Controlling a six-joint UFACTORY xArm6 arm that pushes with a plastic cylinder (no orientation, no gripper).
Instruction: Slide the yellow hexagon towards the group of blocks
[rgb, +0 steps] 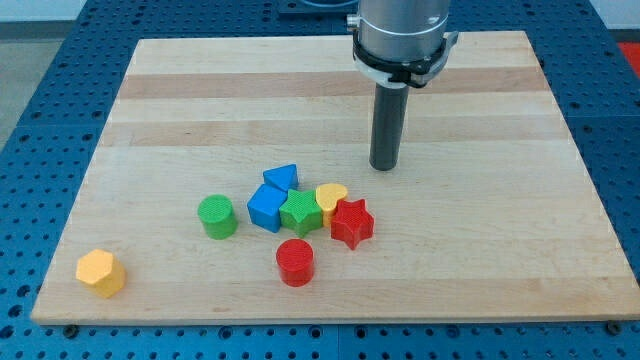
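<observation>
The yellow hexagon (101, 273) lies alone near the board's bottom left corner. The group sits at the middle bottom: a green cylinder (216, 216), a blue triangle (282, 178), a blue cube (267, 208), a green star (299, 213), a yellow heart (331, 198), a red star (352, 222) and a red cylinder (295, 262). My tip (384, 166) rests on the board above and to the right of the group, far from the yellow hexagon.
The wooden board (480, 280) lies on a blue perforated table (40, 90). The arm's grey housing (402, 35) hangs over the board's top edge.
</observation>
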